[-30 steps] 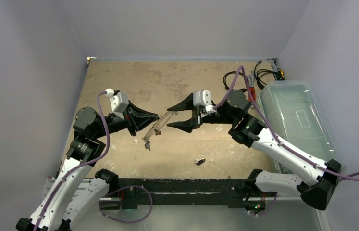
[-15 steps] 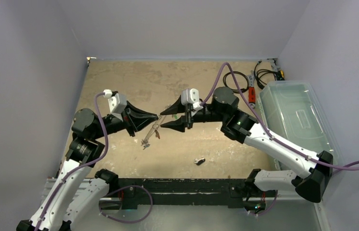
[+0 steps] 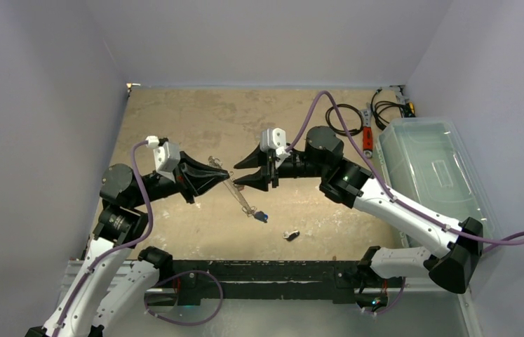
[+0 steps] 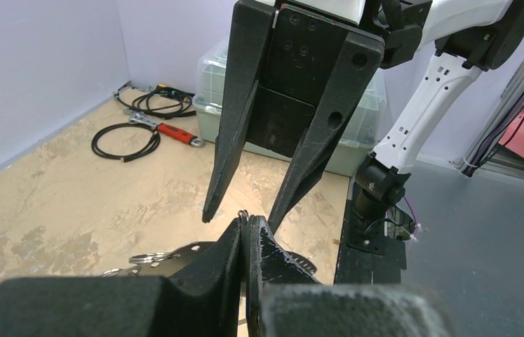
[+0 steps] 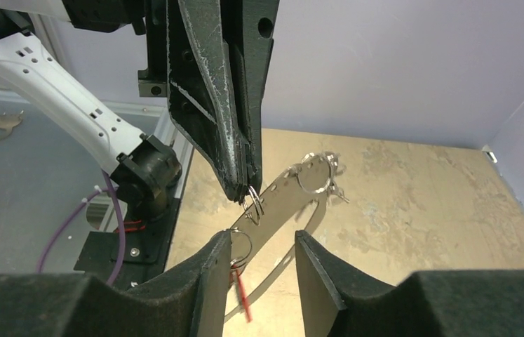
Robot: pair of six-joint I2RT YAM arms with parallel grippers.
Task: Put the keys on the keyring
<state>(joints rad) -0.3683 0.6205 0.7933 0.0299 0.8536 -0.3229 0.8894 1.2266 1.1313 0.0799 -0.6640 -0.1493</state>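
My left gripper (image 3: 225, 173) is shut on a small split ring (image 5: 254, 204) of the keyring (image 3: 239, 196) and holds it above the table. The hoop's flat crescent (image 5: 294, 196) slants down to the right from the left fingers (image 5: 234, 140). A blue key (image 3: 263, 218) hangs at its low end, and a red key (image 5: 240, 289) hangs from a ring beside my right gripper's left finger. My right gripper (image 3: 235, 175) is open, with its jaws just short of the crescent just below the left gripper's tip. A loose dark key (image 3: 290, 234) lies on the table near the front.
A clear plastic bin (image 3: 434, 168) stands at the right. Black coiled cables (image 3: 343, 116) and a red-handled tool (image 3: 366, 137) lie at the back right. The black base rail (image 3: 266, 270) runs along the front edge.
The keyring has swung from hanging down-left to slanting down-right, so the blue key now shows. The right gripper has moved only a little, beside the left gripper's tip.
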